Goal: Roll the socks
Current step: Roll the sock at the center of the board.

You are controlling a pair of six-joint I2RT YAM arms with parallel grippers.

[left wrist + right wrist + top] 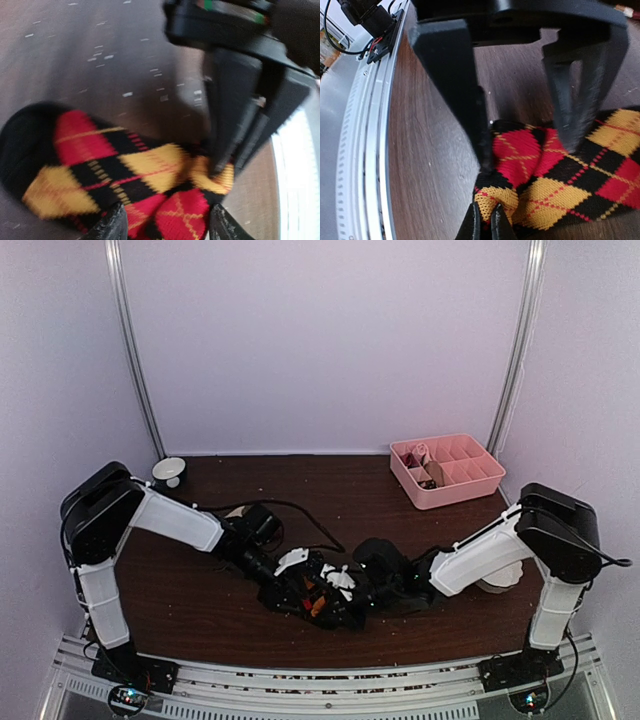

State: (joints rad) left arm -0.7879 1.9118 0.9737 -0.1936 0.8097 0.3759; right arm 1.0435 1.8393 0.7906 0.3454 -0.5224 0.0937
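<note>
A black sock with red and yellow argyle diamonds (314,604) lies bunched on the brown table near the front edge, between both arms. My left gripper (167,227) stands open, one finger on each side of the sock (125,170). My right gripper (485,226) is shut, pinching a yellow fold at the edge of the sock (545,170). In the top view the left gripper (318,592) and the right gripper (362,590) meet over the sock. In the right wrist view the left gripper's fingers (451,85) straddle the fabric from above.
A pink divided tray (470,485) with small items stands at the back right. A white bowl (168,472) sits at the back left corner. A metal rail (365,150) runs along the table's front edge, close to the sock.
</note>
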